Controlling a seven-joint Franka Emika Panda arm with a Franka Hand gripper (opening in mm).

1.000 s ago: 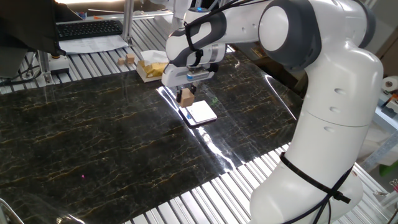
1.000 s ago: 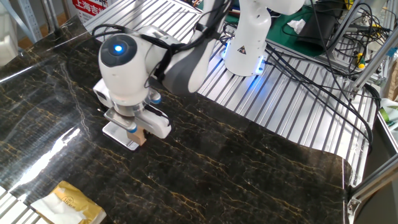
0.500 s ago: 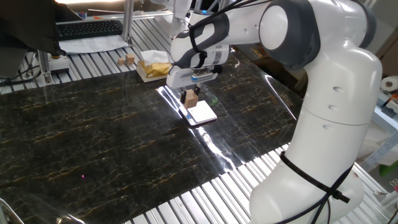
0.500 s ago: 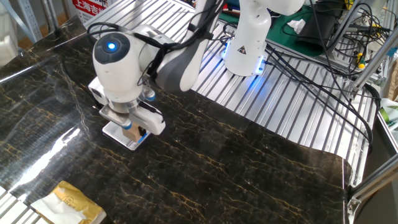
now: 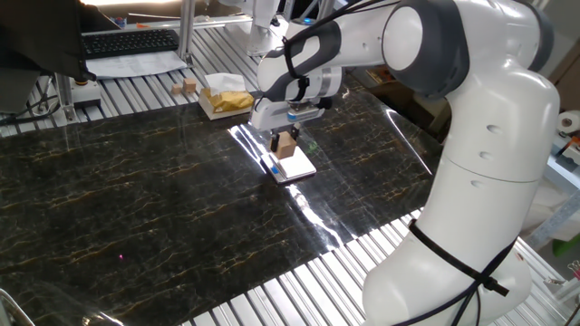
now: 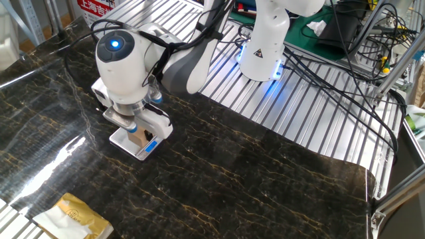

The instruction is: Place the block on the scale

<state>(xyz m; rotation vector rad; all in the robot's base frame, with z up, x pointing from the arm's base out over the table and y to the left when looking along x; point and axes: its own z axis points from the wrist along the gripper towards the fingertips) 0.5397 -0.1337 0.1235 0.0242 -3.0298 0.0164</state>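
Block: we are seeing the block [image 5: 286,143] sitting between the gripper [image 5: 286,145] fingers, directly over the scale [image 5: 294,166]; in the other fixed view the block [image 6: 137,139] is showing only as a tan sliver under the gripper [image 6: 137,137].
Contact: we cannot tell whether the block's underside is touching the plate or hanging just above it.
Scale: it is lying flat on the dark marbled bench [image 5: 136,208], its white plate showing beside the block and a blue mark at its edge; the scale [image 6: 136,147] is partly covered by the wrist in the other fixed view.
Gripper: we are reading it as closed narrowly on the block, fingers pointing straight down.
Arm: it is reaching from its white base [image 6: 263,46] across the bench, wrist bent downward, a blue light glowing on it.
Box: a tan box [image 5: 223,98] holding yellow material is sitting at the bench's far edge; a tiny wooden block [image 5: 188,88] is lying just beside it.
Packet: a yellow packet [image 6: 74,216] is lying near the bench's corner.
Fingertips: they are showing on either side of the block.
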